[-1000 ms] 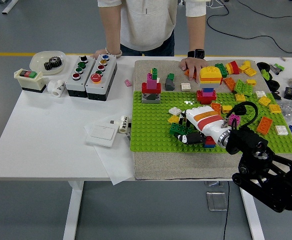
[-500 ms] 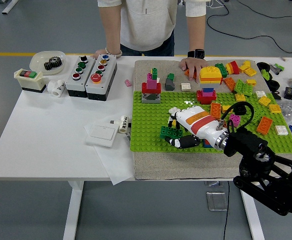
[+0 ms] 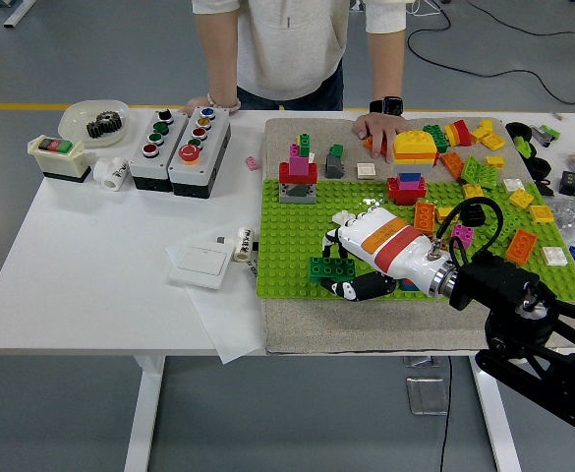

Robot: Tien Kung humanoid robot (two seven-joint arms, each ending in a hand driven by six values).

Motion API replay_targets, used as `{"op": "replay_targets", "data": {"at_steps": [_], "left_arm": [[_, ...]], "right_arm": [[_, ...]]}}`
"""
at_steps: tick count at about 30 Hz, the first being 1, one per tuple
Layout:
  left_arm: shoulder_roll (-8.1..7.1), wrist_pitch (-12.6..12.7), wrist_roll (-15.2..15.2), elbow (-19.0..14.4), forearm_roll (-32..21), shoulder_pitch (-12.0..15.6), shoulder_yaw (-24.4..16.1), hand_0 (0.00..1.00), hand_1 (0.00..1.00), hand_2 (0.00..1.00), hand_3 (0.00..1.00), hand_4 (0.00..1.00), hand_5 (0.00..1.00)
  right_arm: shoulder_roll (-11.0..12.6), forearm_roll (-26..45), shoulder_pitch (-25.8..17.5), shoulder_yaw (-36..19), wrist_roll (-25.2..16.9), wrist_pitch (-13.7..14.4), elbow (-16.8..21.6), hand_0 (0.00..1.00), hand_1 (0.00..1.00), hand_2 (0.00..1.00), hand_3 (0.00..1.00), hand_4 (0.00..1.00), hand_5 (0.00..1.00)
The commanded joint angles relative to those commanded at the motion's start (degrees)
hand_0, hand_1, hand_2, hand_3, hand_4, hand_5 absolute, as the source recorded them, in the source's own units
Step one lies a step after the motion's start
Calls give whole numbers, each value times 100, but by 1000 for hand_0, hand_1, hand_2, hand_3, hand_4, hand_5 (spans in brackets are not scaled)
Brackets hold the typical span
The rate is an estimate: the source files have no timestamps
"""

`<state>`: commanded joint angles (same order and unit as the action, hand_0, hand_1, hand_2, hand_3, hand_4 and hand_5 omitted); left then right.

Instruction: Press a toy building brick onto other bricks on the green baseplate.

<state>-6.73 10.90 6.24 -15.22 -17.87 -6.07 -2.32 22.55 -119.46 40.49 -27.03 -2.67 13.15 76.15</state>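
Note:
My right hand (image 3: 338,264), white with an orange band, reaches in from the lower right over the front left part of the green baseplate (image 3: 287,221). Its fingers are shut on a dark green brick (image 3: 322,267). I cannot tell whether the brick touches the studs. A red, pink and green stack (image 3: 298,175) stands at the plate's far left. A red and blue stack (image 3: 406,187) stands further right. A person stands at the far side, one hand (image 3: 378,125) resting by the yellow dome brick (image 3: 415,147), the other hand (image 3: 208,103) on the table.
Several loose bricks (image 3: 484,172) lie over the plate's right half and far right corner. Two button boxes (image 3: 179,138), a switch box (image 3: 59,157) and a bowl with a gear (image 3: 92,120) stand at the far left. A white switch plate (image 3: 201,262) lies on paper left of the mat.
My right hand has moved left along the baseplate's front part, carrying the dark green brick with it. The person's hands have stayed where they were.

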Motion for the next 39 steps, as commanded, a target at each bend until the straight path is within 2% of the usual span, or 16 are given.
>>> {"op": "replay_targets", "data": {"at_steps": [4, 9, 19, 27, 28, 32, 39], "left_arm": [[-2, 3, 5, 3, 13, 4, -11, 533, 617, 781, 802, 853, 808], [0, 8, 17, 5, 37, 18, -33, 533, 617, 781, 802, 853, 808], [6, 23, 55, 9, 132, 47, -111, 533, 620, 781, 804, 853, 810], [8, 27, 78, 8, 189, 56, -150, 532, 620, 782, 803, 852, 809], [9, 26, 77, 7, 187, 52, -149, 532, 621, 783, 803, 852, 809], [10, 25, 71, 8, 170, 45, -140, 532, 621, 783, 803, 852, 809], [21, 28, 71, 7, 154, 30, -136, 536, 621, 782, 803, 852, 809]], "right_arm": [[202, -78, 20, -49, -110, -68, 172, 177, 277, 404, 491, 587, 421], [395, -52, 96, -75, -317, -73, 66, 177, 277, 404, 491, 587, 421], [581, -22, 160, -172, -680, 21, -463, 203, 284, 411, 491, 588, 420], [690, 109, 136, -206, -866, 63, -621, 211, 290, 412, 493, 588, 415], [714, 161, 130, -214, -909, 75, -647, 249, 295, 415, 493, 593, 418], [762, 251, 104, -240, -992, 112, -698, 249, 295, 415, 493, 593, 418], [823, 587, -9, -316, -1248, 262, -826, 271, 307, 417, 493, 596, 407]]}}
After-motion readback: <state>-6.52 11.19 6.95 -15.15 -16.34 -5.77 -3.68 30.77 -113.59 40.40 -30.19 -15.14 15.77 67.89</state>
